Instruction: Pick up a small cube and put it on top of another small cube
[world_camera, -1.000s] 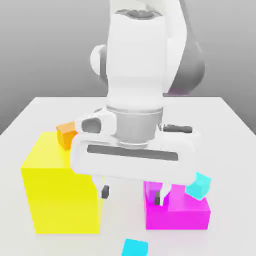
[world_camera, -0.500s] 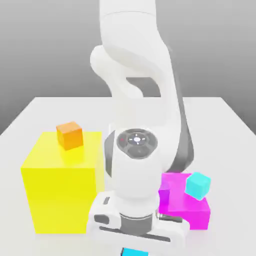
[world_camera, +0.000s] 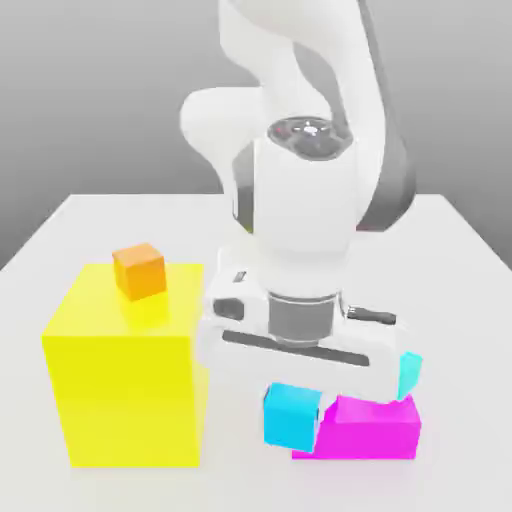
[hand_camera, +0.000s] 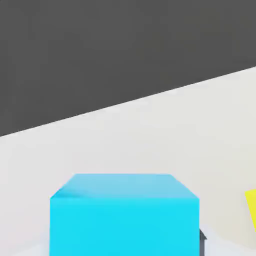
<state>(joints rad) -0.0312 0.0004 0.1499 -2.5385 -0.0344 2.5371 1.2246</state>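
the jaws of the gripper (world_camera: 293, 400) are clenched on the small cube (world_camera: 291, 415), which hangs clear of the surface (world_camera: 470, 300) in front of the magenta block (world_camera: 370, 430). in the hand view the small cube (hand_camera: 125, 215) sits directly below the camera. a turquoise cube (world_camera: 410, 372) rests on the magenta block, partly hidden behind the hand. toward the exterior view's left stands the yellow block (world_camera: 125, 385), with an orange cube (world_camera: 139, 270) on its top face.

The small cube (world_camera: 291, 414) looks smooth, matt plastic. The arm (world_camera: 300, 200) has a glossy white shell. The surface (world_camera: 460, 330) is plain matt white.
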